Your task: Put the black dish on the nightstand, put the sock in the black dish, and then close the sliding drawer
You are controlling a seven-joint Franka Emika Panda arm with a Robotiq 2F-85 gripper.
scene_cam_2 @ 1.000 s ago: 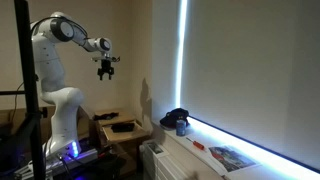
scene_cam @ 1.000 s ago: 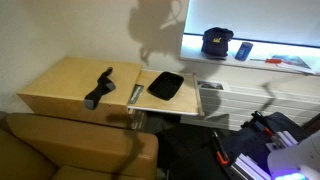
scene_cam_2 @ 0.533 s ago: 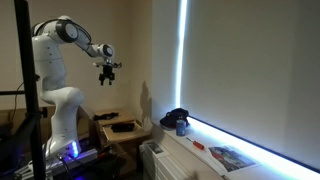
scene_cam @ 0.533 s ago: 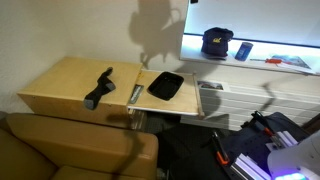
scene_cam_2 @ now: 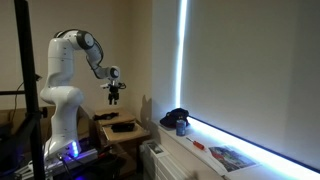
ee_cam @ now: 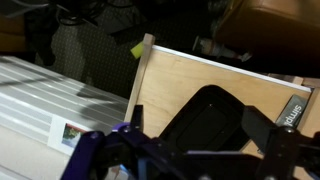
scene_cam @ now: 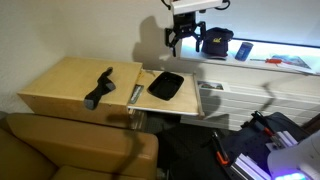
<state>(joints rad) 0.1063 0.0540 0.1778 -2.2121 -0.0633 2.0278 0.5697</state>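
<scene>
Spread, empty pincer [scene_cam: 185,42] high off nightstand [scene_cam: 55,85] drawer side; black dish [scene_cam: 166,85] on pulled-out sliding drawer [scene_cam: 192,102] just beside nightstand, sock [scene_cam: 100,87] on nightstand top.
Probably light, stiff, slick dish; low rim, so pinch across one edge. Sock limp, grab at bend. Label [ee_cam: 291,112] print near dish readable.

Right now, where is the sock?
In an exterior view the sock lies bent on the flat top of the nightstand, to the picture's left of the black dish, which sits on the pulled-out sliding drawer.
</scene>
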